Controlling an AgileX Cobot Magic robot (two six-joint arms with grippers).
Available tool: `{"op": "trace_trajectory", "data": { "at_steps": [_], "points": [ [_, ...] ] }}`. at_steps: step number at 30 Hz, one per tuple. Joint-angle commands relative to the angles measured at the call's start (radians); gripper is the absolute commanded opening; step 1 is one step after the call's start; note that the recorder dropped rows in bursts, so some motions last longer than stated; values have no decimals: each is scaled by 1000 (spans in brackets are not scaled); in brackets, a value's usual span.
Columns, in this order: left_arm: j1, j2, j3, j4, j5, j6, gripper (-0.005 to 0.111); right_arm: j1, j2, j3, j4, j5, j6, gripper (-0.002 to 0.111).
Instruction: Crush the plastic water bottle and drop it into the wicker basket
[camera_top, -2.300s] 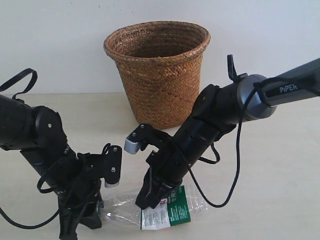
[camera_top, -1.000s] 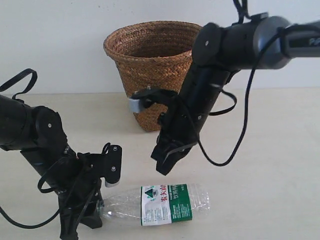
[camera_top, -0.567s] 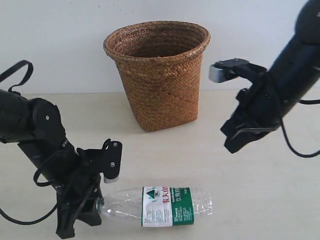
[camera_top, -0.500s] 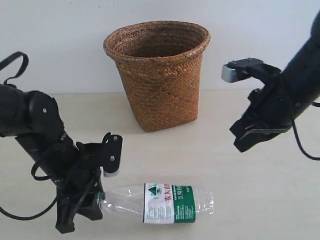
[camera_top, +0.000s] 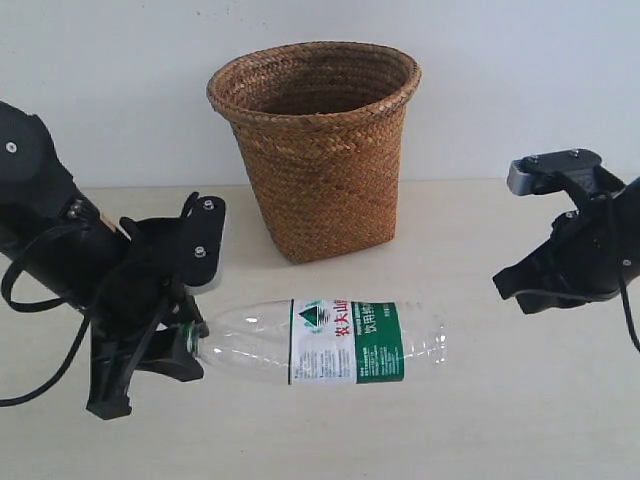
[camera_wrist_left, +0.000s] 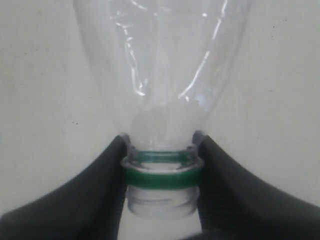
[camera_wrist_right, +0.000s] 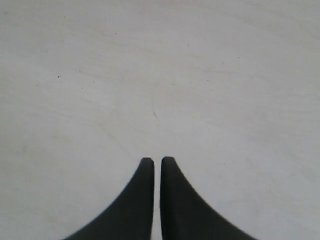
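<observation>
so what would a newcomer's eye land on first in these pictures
The wicker basket stands at the back, in the middle of the exterior view. In front of it the plastic water bottle points sideways, its neck pinched in the left gripper. The right gripper hangs off to the right, shut and empty.

Exterior frontal, wide; wrist views close (facing table (camera_wrist_right: 150, 75))

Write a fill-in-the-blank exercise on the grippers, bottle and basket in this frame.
The left gripper clamps the clear ribbed plastic water bottle by its ____.
The right gripper is shut and holds ____.
The brown woven wicker basket stands ____, rim upward.
Missing: neck; nothing; upright.
</observation>
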Motion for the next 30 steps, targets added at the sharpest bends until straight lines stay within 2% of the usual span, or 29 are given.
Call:
{"op": "trace_trajectory", "data": {
  "at_steps": [1,8,10,11,12,14,15,17,19,23,25,26,27,28,29,30],
  "points": [
    [-1,-39,-47,-17,10,-17,4,-7,-7,40,39,-27,2,0],
    [11,-45,-244,-50,-4,-48,4,-7,-7,84,62,-56,-2,0],
    [53,-24,-336,-45,-86,-48,4,-7,-7,100,75,-90,-9,0],
    [72,-1,-378,-52,-216,-48,4,-7,-7,106,81,-99,-17,0],
    [75,43,-410,-73,-432,-48,8,-5,-7,109,83,-101,-19,0],
    [75,102,-462,-58,-570,-6,31,-3,-7,109,90,-100,-19,0],
    [75,154,-515,-58,-593,-8,60,1,-7,109,90,-106,-19,0],
    [77,227,-585,-58,-589,-33,98,2,-7,109,103,-96,-23,0],
    [81,256,-611,-58,-604,-33,109,2,-7,124,111,-92,-28,0],
    [82,228,-613,-58,-597,-42,100,2,-7,149,118,-163,-36,0],
    [84,191,-613,-58,-515,-69,84,2,-7,149,118,-179,-38,0],
    [90,170,-613,-56,-421,-105,66,2,-7,149,118,-193,-38,0],
    [93,162,-613,-56,-360,-130,53,2,-7,149,119,-203,-38,0],
    [106,149,-613,-29,-245,-186,24,2,-7,149,131,-227,-34,0],
    [111,144,-613,-5,-183,-215,8,2,-7,146,141,-237,-34,0],
    [118,139,-613,15,-124,-233,5,2,-7,135,143,-235,-34,0]
  ]
}}
